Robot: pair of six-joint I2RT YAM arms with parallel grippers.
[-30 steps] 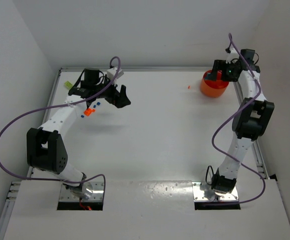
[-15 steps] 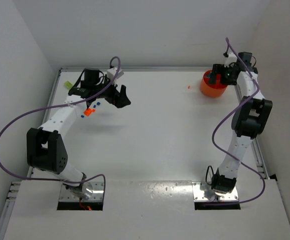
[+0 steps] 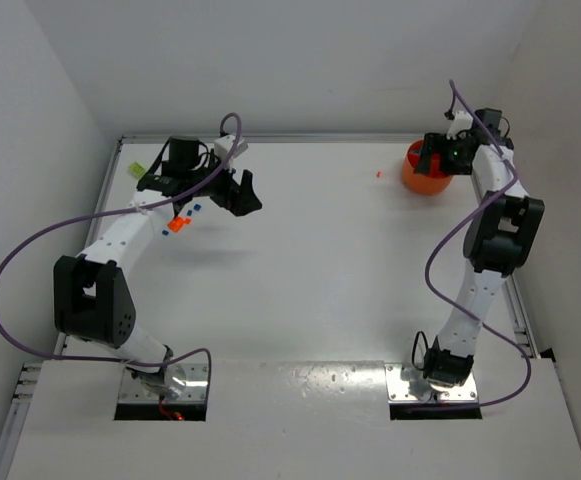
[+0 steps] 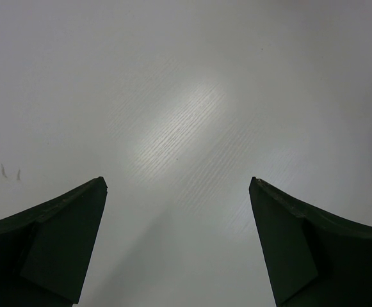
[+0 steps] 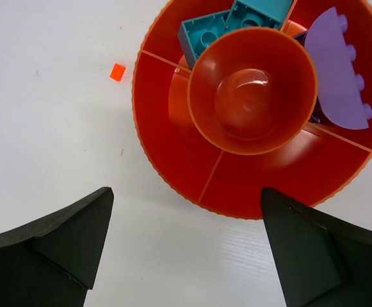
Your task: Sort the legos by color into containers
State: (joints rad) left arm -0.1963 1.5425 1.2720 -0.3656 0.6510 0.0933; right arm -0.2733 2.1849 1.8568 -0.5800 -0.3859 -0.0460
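The orange bowl has a round middle cup and several outer compartments; it stands at the table's far right. One compartment holds blue bricks, another a purple brick. A tiny orange-red brick lies on the table left of the bowl. My right gripper is open and empty, hovering over the bowl's near rim. My left gripper is open and empty above bare table. Left of it lie an orange-red brick and small blue bricks.
A yellow-green brick lies near the far left corner. White walls close the table on the left, back and right. Purple cables loop off both arms.
The right wrist has shifted slightly down and left over the bowl, covering more of it. The left arm and the loose bricks have not moved.
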